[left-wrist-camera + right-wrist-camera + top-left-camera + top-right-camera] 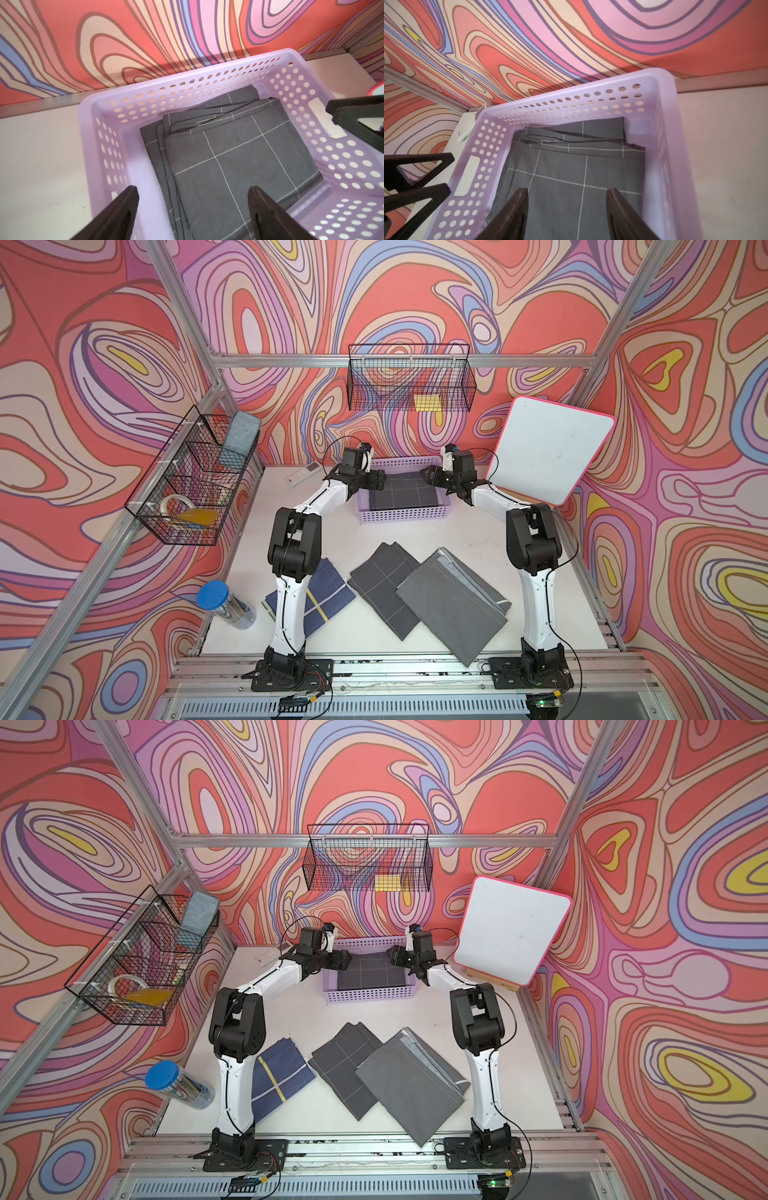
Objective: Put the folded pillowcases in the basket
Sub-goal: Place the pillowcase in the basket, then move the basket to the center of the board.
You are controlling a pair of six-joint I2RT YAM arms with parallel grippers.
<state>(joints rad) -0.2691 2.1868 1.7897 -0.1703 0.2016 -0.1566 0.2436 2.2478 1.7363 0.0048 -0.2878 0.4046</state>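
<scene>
The lilac basket point(403, 514) point(370, 994) stands at the back middle of the white table. A folded dark grey pillowcase point(405, 495) point(372, 975) with thin white check lines lies flat inside it. My left gripper point(381, 481) point(347, 961) hovers over the basket's left end and my right gripper point(426, 477) point(392, 955) over its right end. In the left wrist view the left gripper point(193, 189) is open above the pillowcase point(239, 158), with nothing between its fingers. In the right wrist view the right gripper point(568, 190) is open too, above the cloth point(571, 176) and apart from it.
Three more folded cloths lie near the table's front: blue with a yellow stripe point(320, 597), checked grey point(386, 589), plain grey point(453, 601). A pink-rimmed white board point(548, 452) leans at the back right. Black wire baskets point(409, 377) point(191, 477) hang on the walls. A blue-lidded jar point(226, 603) lies at the left.
</scene>
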